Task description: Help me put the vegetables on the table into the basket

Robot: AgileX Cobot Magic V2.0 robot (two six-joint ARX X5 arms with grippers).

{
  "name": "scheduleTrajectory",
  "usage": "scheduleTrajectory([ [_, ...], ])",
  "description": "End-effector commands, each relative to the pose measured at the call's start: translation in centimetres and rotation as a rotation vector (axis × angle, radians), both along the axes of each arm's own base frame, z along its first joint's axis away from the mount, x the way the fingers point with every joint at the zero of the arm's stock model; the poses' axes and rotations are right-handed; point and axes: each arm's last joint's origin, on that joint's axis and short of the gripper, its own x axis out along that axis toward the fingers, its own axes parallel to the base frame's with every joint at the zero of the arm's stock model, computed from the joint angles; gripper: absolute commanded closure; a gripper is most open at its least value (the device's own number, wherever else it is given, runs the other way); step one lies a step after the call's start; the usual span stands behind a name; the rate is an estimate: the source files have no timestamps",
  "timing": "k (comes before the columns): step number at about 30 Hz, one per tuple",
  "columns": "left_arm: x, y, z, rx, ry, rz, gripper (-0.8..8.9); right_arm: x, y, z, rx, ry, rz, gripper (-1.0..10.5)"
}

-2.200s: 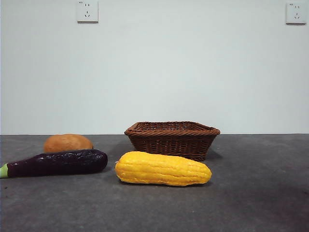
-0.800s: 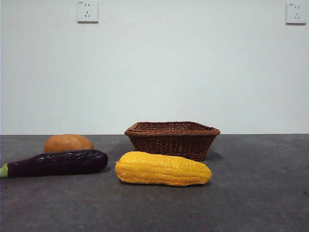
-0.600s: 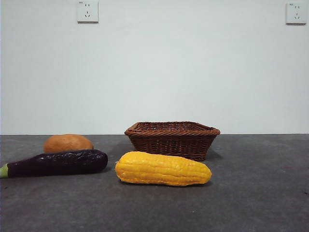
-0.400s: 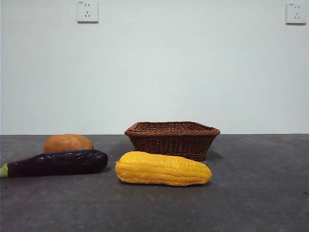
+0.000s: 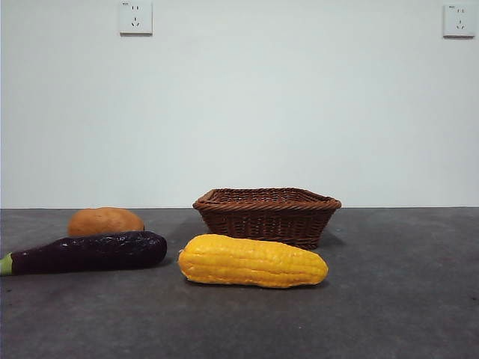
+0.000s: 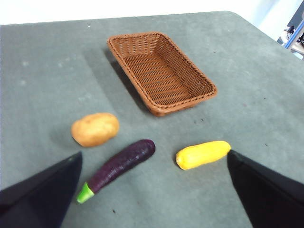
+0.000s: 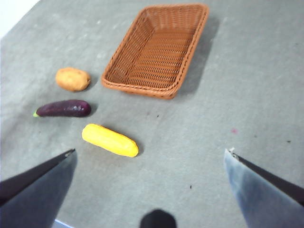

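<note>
Table [image 5: 404, 299] dark grey, lightly speckled, pale wall behind with two white sockets [image 5: 135, 17] high up. Basket [image 5: 266, 215] brown wicker, shallow, rectangular, flared sides, braided rim; nothing inside it, as both wrist views show bare weave down to the floor. All three vegetables lie on the table outside the basket. Corn cob [image 5: 253, 261] bright yellow, lying on its side just in front of the basket from the front view, close to it but apart. Eggplant [image 5: 88, 252] dark purple, glossy, lying flat beside the corn with a small gap between them, green stem end pointing away from the corn. Potato [image 5: 105, 221] orange-brown, rounded, sits just behind the eggplant and off to the side of the basket, well apart from the basket wall. From the front view no arm shows. Left gripper [image 6: 152, 190] hangs high above the table, jaws spread wide, nothing between them; below it eggplant [image 6: 118, 166], corn cob [image 6: 203, 154], potato [image 6: 95, 128] and basket [image 6: 161, 71] all visible. Right gripper [image 7: 149, 185] likewise high over the table, jaws wide apart and holding nothing; it looks down on corn cob [image 7: 109, 139], eggplant [image 7: 63, 108], potato [image 7: 72, 79] and basket [image 7: 156, 45].
</note>
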Motion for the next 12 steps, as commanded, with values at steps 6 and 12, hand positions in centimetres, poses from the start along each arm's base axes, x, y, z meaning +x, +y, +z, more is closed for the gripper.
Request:
scheduleTrajectory([
  [6, 1.8, -0.1, 0.1, 0.007, 0.048, -0.01, 1.8, 6.7, 0.0, 0.6, 0.054, 0.038, 0.001, 3.8],
  [12, 2.7, -0.2, 0.0, -0.009, 0.062, -0.037, 1.8, 16.0, 1.8, 0.5, 0.033, 0.171, 0.013, 3.8],
])
